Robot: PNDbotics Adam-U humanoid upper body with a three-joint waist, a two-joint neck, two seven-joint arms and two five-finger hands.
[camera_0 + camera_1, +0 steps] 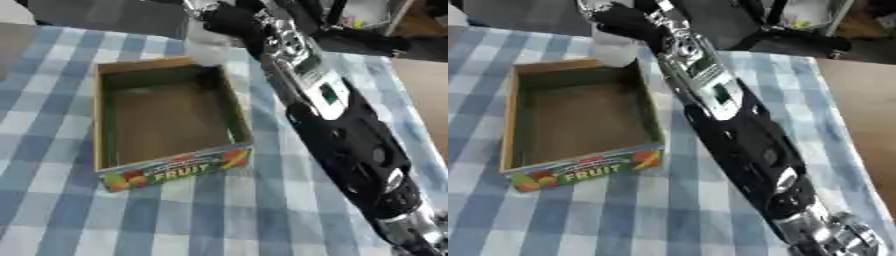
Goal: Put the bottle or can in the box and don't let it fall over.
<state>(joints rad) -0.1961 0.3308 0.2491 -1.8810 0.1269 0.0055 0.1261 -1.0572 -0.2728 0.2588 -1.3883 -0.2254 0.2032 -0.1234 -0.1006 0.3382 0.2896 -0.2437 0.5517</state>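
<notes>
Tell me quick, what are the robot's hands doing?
Right hand: at a pale bottle behind the box; grip cannot be told.
Left hand: not in view.

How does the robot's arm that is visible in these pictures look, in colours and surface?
One arm shows, the right arm, entering from the lower right corner. Its lower part is glossy black casing with round details. Toward the wrist it becomes shiny silver metal with a small dark green panel. The joint at the lower corner is silver too. The right hand is black, seen only blurred at the top.
</notes>
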